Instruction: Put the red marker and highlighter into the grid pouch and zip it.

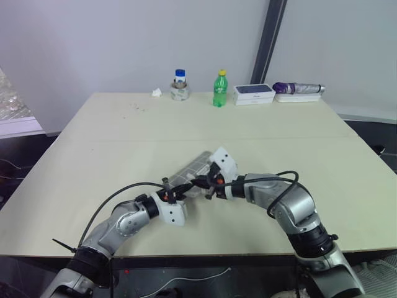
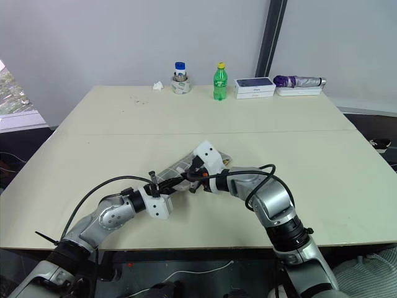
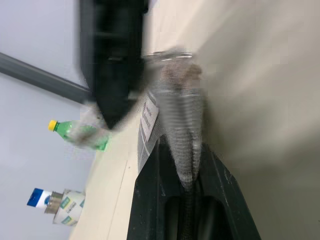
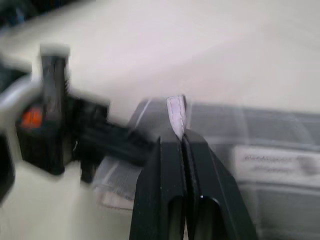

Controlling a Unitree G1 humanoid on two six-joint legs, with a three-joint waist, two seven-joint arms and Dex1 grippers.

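The grid pouch lies grey and flat at the middle of the table, held between both grippers. My left gripper is shut on the pouch's near end, and grey fabric is pinched between its fingers. From the right, my right gripper meets it; it is shut on a small pale zipper pull at the pouch's edge. The left gripper shows just beyond that pull. The red marker and the highlighter are out of view.
Along the table's far edge stand a blue-capped jar, a green bottle, a white box, a folded purple umbrella and a crumpled tissue. Bare tabletop lies all around the pouch.
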